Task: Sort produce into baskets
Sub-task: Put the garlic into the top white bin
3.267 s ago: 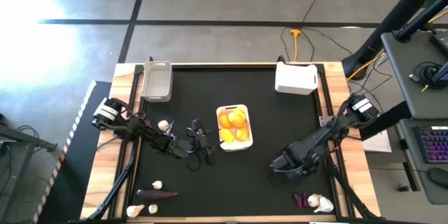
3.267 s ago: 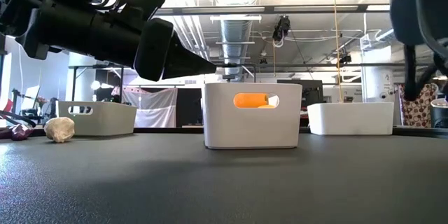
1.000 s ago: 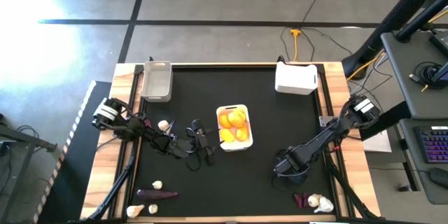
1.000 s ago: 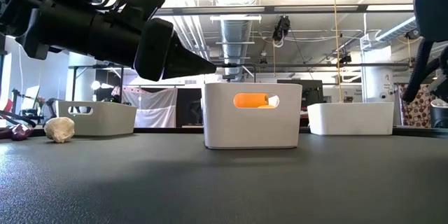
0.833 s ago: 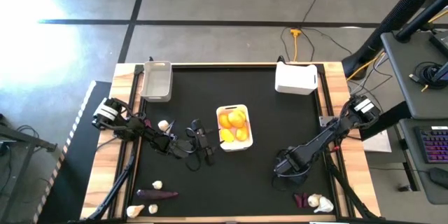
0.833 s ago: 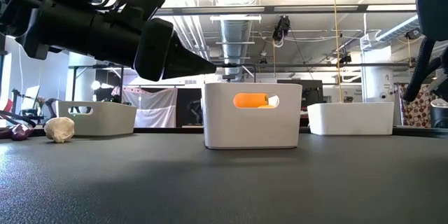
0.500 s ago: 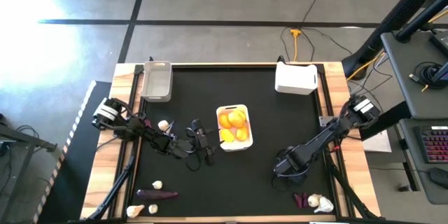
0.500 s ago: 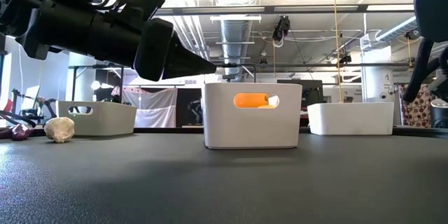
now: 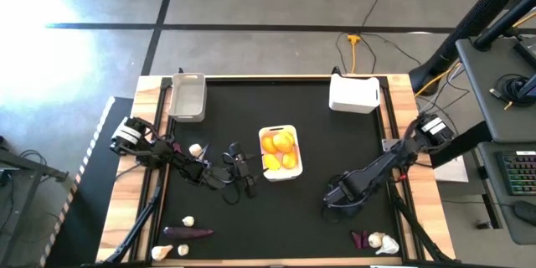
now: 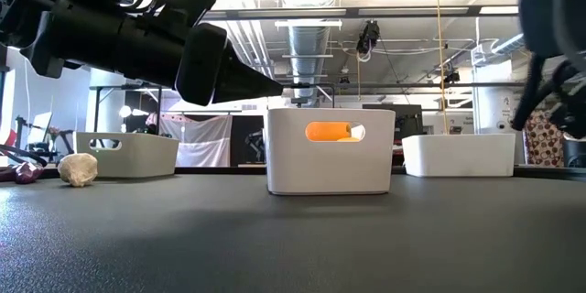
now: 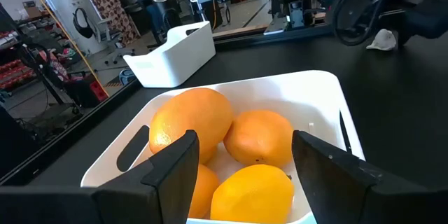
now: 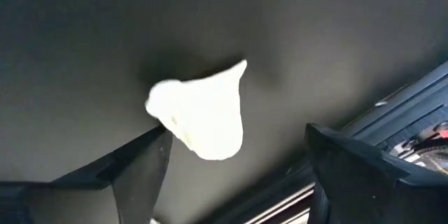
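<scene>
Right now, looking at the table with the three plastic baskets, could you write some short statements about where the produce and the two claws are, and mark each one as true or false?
1. The white rectangular plastic basket in the middle of the black table holds yellow and orange round fruits. True.
2. The grey translucent plastic basket at the far left corner is full of garlic. False: nothing shows inside it.
3. The left claw hangs open beside the middle basket. True.
4. The right claw is shut on a purple vegetable. False: it stands open above a small white garlic bulb on the mat.
5. A dark purple elongated vegetable lies on the table near the front left corner. True.
</scene>
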Robot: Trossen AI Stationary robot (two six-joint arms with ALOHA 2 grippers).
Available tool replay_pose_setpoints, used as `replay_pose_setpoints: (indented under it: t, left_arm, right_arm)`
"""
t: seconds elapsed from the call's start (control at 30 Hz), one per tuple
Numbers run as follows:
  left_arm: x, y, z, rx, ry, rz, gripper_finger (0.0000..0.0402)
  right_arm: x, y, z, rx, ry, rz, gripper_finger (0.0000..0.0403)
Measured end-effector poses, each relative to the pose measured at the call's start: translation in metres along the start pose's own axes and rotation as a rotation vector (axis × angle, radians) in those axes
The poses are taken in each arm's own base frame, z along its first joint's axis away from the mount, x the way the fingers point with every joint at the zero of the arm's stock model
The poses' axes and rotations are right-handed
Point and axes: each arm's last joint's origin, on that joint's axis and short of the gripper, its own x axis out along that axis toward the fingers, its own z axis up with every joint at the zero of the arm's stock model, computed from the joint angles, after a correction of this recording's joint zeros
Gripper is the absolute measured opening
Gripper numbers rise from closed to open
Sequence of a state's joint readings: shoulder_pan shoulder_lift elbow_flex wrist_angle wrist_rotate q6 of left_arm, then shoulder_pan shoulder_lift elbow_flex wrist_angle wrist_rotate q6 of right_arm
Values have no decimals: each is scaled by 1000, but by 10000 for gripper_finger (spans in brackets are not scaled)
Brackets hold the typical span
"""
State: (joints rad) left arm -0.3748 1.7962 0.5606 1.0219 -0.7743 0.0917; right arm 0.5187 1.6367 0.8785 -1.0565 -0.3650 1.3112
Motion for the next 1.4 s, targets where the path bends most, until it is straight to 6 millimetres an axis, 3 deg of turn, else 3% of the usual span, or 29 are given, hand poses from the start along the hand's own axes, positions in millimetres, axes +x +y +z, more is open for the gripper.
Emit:
replay_pose_setpoints:
  t: [0.3,1.03,1.4]
  left_arm:
    - [0,0,0,-3,-2,0,212]
    - [0,0,0,-2,-2,0,212]
    - [0,0,0,-3,-2,0,212]
  right_arm:
    - [-8,-1,16,41,-34,33,279]
    - [-9,0,18,54,-17,56,157]
    - [-36,9,29,-32,-89,133,107]
